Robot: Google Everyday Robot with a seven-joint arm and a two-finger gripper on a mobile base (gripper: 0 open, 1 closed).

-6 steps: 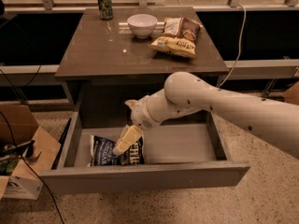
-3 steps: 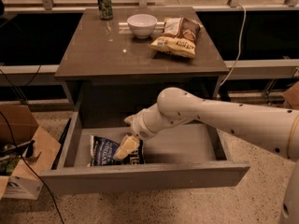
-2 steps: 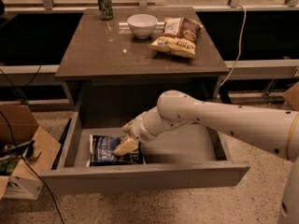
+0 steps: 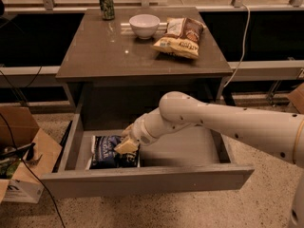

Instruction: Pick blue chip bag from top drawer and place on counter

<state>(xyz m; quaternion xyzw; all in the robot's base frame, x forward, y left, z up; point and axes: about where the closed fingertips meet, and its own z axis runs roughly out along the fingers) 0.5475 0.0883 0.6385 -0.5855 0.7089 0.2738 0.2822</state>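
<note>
Pressing on the crinkly navy-blue chip bag (image 4: 104, 152) in the shallow grey drawer (image 4: 190, 148), the gripper (image 4: 127, 146) is seen, grasp impossible to tell; nothing is lifted onto the glossy grey-brown table (image 4: 104, 51) yet.

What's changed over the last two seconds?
The claw has come down and leftward into the top drawer, from above the blue chip bag to its right edge. Whether it has taken hold does not show. The bag, the open drawer, and the bowl, can and yellow-and-brown bag on the counter stayed put.
</note>
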